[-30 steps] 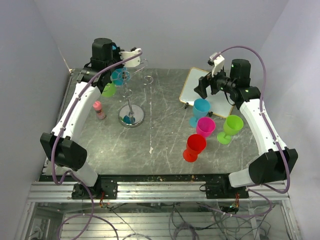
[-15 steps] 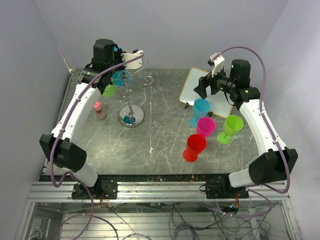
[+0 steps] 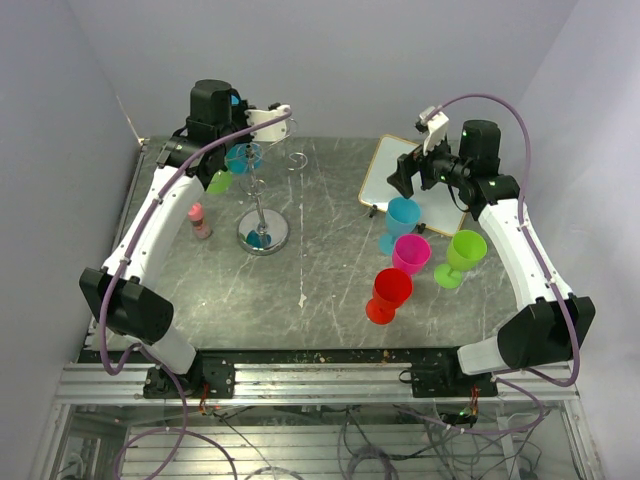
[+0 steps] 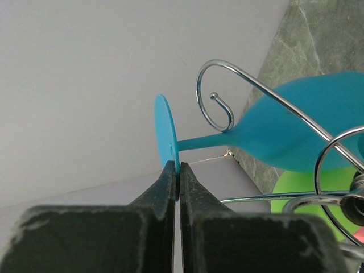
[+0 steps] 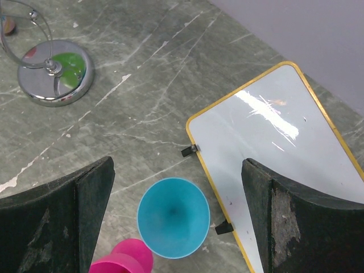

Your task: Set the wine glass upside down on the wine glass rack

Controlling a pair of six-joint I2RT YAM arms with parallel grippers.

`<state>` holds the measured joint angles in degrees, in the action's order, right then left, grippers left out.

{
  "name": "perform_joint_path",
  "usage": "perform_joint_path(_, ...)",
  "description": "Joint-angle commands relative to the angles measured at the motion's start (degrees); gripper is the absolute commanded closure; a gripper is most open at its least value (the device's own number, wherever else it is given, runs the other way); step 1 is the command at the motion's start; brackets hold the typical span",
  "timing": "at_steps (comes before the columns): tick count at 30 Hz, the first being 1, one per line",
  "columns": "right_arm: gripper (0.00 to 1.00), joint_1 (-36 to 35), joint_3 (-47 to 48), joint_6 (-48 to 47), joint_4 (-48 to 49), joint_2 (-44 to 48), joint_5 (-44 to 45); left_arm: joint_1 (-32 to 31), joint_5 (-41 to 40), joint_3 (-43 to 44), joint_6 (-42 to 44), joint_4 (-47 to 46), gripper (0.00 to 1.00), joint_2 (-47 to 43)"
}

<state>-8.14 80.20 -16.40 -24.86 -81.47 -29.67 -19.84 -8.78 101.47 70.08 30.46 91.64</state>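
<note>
My left gripper [image 4: 177,166] is shut on the edge of the foot of a blue wine glass [image 4: 284,133]. The glass is held bowl-down at the top of the wine glass rack [image 3: 263,205]. Its stem runs beside a scroll arm [image 4: 216,96]; whether the arm carries it I cannot tell. A green glass [image 3: 218,181] hangs from the rack's left side. My right gripper [image 5: 177,170] is open and holds nothing. It hovers over a second blue glass [image 5: 173,218], which stands upright on the table.
Pink [image 3: 411,253], red [image 3: 388,295] and green [image 3: 462,255] glasses stand near the right arm. A white tray with a yellow rim [image 5: 273,131] lies at the back right. A small pink bottle [image 3: 198,220] stands left of the rack's round base [image 5: 54,74].
The left gripper has shifted slightly right and to the front with the blue glass. The right arm has stayed where it was.
</note>
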Motion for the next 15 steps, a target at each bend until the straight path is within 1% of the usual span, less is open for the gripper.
perform_joint_path(1,0.07,0.5,-0.57,0.28,1.71,1.21,-0.83,-1.61,2.76,1.45,0.06,2.3,0.93,-2.44)
perform_joint_path(15,0.06,0.5,-1.01,0.32,2.27,0.63,-1.7,-1.61,3.83,0.51,1.65,3.2,0.93,-2.83)
